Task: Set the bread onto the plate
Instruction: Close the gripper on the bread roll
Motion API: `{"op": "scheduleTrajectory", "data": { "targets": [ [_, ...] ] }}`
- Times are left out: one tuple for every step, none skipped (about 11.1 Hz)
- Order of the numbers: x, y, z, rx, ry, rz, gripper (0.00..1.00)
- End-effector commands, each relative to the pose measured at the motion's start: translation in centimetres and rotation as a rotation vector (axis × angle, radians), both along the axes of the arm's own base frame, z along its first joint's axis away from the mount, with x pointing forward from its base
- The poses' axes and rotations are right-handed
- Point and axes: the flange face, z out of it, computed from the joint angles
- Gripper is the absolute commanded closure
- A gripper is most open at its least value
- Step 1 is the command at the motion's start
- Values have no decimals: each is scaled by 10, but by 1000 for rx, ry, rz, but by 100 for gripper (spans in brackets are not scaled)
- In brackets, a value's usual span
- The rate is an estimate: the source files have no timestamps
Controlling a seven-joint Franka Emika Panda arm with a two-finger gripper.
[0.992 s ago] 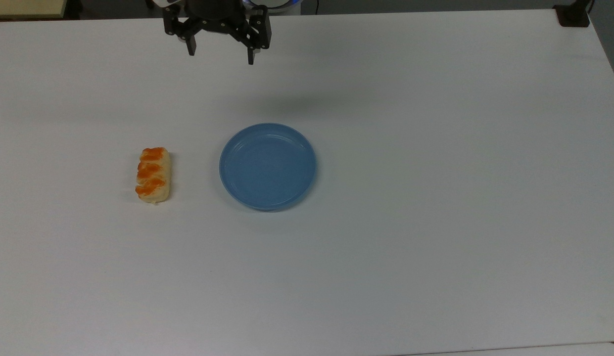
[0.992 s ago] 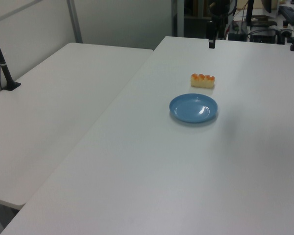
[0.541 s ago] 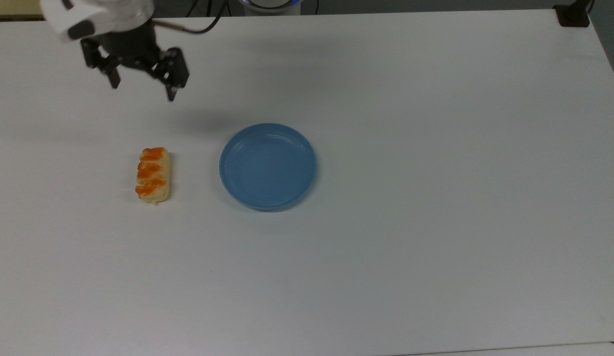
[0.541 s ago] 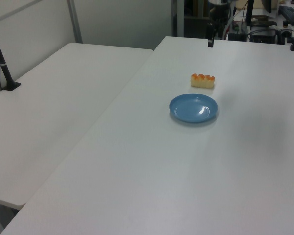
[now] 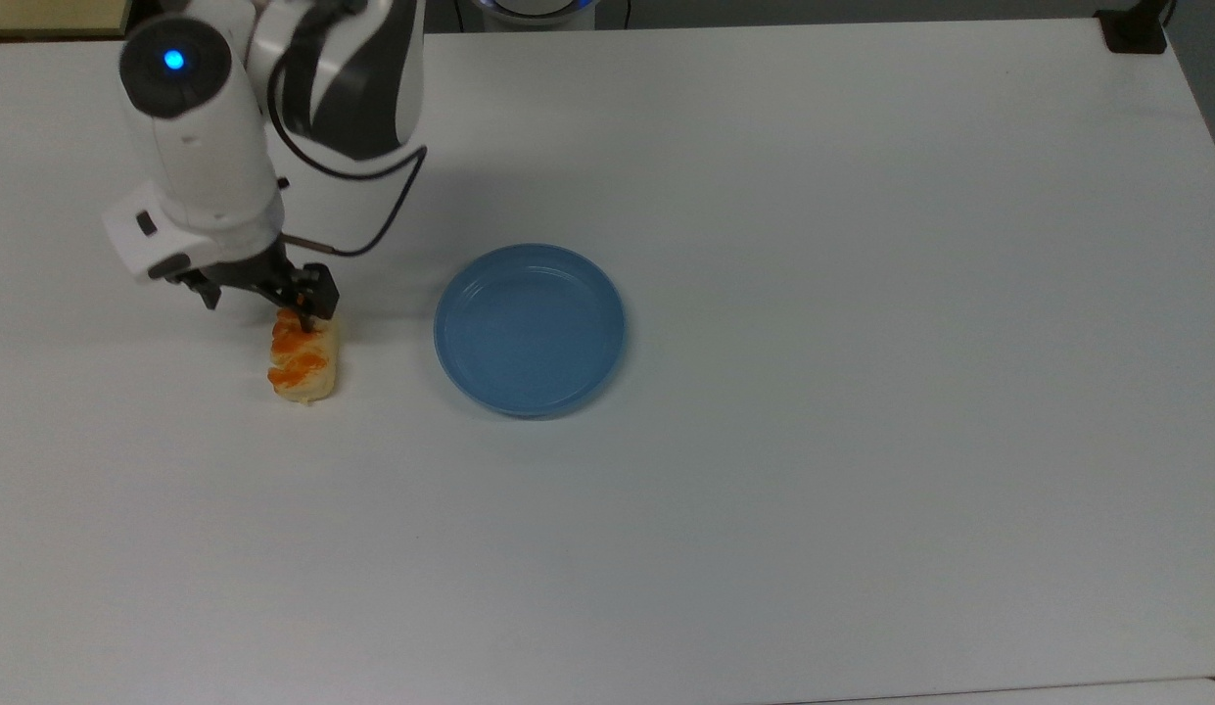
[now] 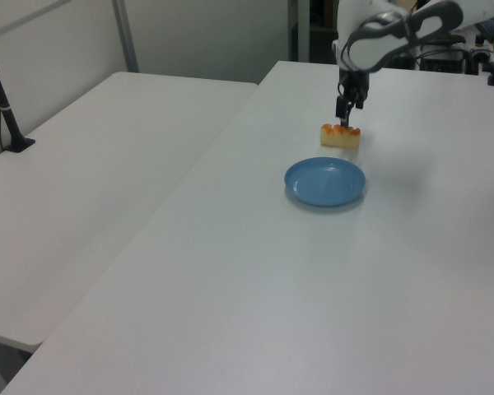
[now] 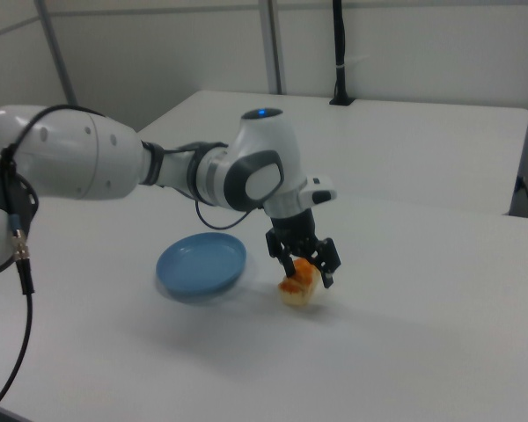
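white tabletop (image 5: 862,294) spreads under my gripper (image 5: 257,303), whose fingers are spread apart, still above the far end of the bread (image 5: 303,359) without clamping it. the bread lies flat on the table, its long axis running up and down in the top view, glazed bumps facing up. just beside it, on the top view's right, sits the light-blue plate (image 5: 530,329), not touching.
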Motion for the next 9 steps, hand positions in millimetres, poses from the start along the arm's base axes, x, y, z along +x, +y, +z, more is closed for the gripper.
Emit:
{"op": "scheduleTrajectory", "data": {
  "targets": [
    [8,12,-37,-13,-7,39,0],
    [10,22,-37,-10,-6,51,9],
    [10,24,-35,-8,-8,51,26],
    [11,25,-33,-6,-11,52,45],
    [10,24,-33,-4,-11,54,64],
    [10,24,-33,-4,-11,57,80],
    [10,24,-30,-2,-13,55,94],
    [10,24,-26,0,-18,49,100],
    [10,24,-21,2,-25,46,100]
  ]
}}
